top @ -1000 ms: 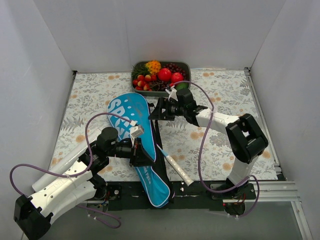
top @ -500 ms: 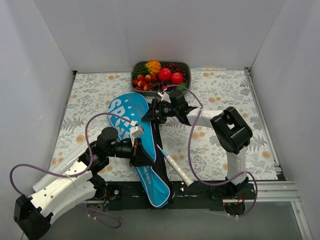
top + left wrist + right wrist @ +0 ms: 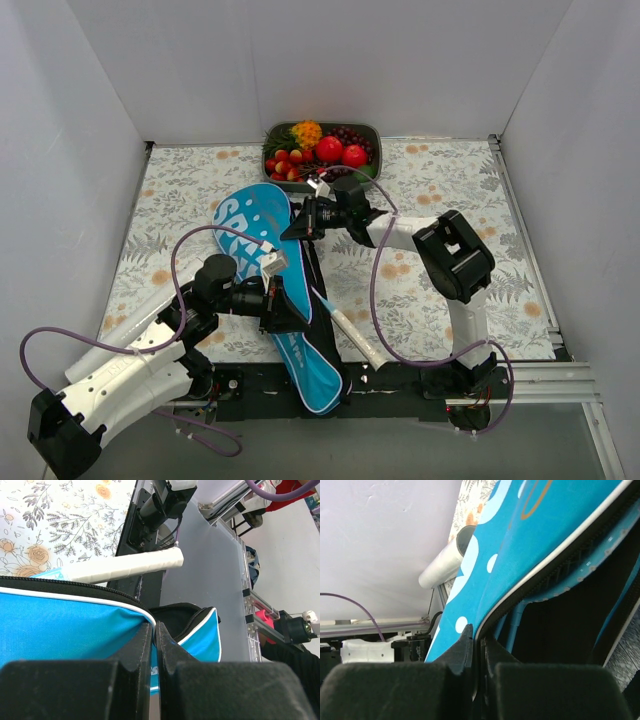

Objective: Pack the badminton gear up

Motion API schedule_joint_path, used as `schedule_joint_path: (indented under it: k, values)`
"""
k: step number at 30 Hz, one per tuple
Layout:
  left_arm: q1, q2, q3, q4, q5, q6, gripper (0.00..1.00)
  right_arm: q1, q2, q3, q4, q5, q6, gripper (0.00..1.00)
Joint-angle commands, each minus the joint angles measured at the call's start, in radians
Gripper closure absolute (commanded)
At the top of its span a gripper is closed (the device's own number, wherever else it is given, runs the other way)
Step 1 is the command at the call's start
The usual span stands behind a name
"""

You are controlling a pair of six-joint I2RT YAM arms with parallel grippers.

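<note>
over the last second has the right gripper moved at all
Yes. The right gripper, shut on the bag edge, has shifted left, along the fruit tray's near side toward its left end.

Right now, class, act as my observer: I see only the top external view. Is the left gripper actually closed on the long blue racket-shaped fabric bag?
Observer: Yes. In the left wrist view, the left gripper is shut on the blue fabric edge of the bag.
Operator: And the right gripper?
Observer: In the right wrist view, the right gripper is shut on the bag's white-piped flap edge.
</note>
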Motion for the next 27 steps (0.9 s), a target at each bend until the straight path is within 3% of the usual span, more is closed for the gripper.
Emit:
schedule_joint_path:
  k: [1,10,18,22,27]
  values:
    - [-0.008,-0.021,0.016,0.041,0.038,0.019,1.00,0.020,0.007,0.132,0.029,-0.066,-0.068,0.99]
    - [-0.011,-0.040,0.016,0.039,0.035,0.020,1.00,0.049,-0.023,0.312,-0.148,-0.122,-0.212,0.99]
    - [-0.017,-0.052,0.016,0.038,0.020,0.022,1.00,0.048,-0.164,0.253,-0.219,0.158,-0.306,0.99]
    - [-0.017,-0.066,0.031,-0.008,-0.064,0.040,1.00,0.048,-0.255,0.175,-0.173,0.301,-0.327,0.99]
    - [-0.020,0.006,0.155,-0.194,-0.359,0.107,1.00,0.040,-0.307,0.129,-0.084,0.381,-0.350,0.99]
